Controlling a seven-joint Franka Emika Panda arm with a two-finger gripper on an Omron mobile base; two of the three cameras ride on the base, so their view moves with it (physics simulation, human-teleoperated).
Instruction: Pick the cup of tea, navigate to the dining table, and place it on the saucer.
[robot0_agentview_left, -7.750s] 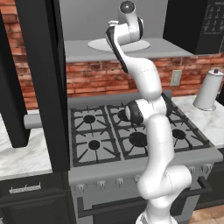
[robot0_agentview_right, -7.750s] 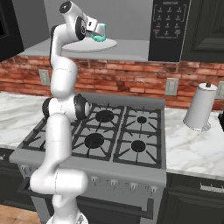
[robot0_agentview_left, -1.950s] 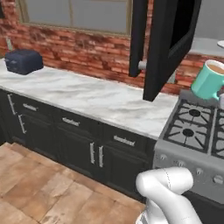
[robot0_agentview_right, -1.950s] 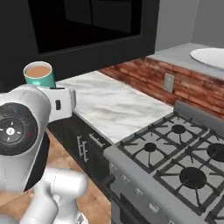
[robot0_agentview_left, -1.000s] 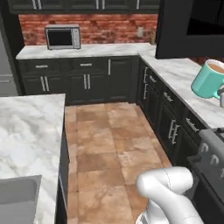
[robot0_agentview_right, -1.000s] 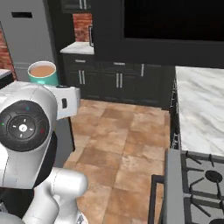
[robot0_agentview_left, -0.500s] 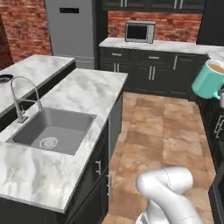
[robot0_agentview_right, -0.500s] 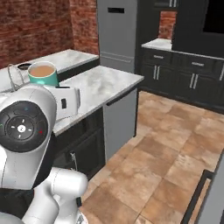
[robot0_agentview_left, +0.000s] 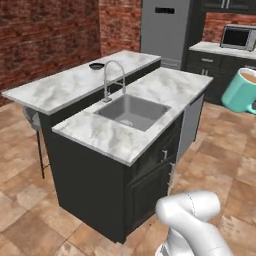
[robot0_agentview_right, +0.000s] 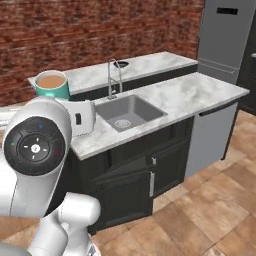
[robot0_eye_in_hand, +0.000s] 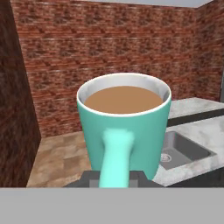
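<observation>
The teal cup of tea (robot0_eye_in_hand: 124, 127), full of brown liquid, stands upright in my gripper (robot0_eye_in_hand: 114, 178), which is shut on its handle. The same cup of tea (robot0_agentview_left: 242, 90) hangs in the air at the right edge of the left base view, and the cup of tea (robot0_agentview_right: 51, 84) shows above my arm's big joint in the right base view. The dining table (robot0_agentview_left: 65, 87) is the long raised marble slab behind the sink. On its far end lies the small dark saucer (robot0_agentview_left: 96, 65), also seen as the saucer (robot0_agentview_right: 120, 64) beyond the dining table's (robot0_agentview_right: 150, 62) near edge. The cup is well away from it.
An island counter (robot0_agentview_left: 115, 140) with a steel sink (robot0_agentview_left: 131, 111) and a curved faucet (robot0_agentview_left: 112, 75) lies between me and the table. A grey stool (robot0_agentview_left: 32, 120) stands at the left. A tall fridge (robot0_agentview_left: 165, 30) and a microwave (robot0_agentview_left: 239, 37) are behind. Tiled floor spreads to the right.
The whole picture has swung: the base has turned from the dark cabinets and stove side towards the sink island and table. The cup stays in the same grip, upright.
</observation>
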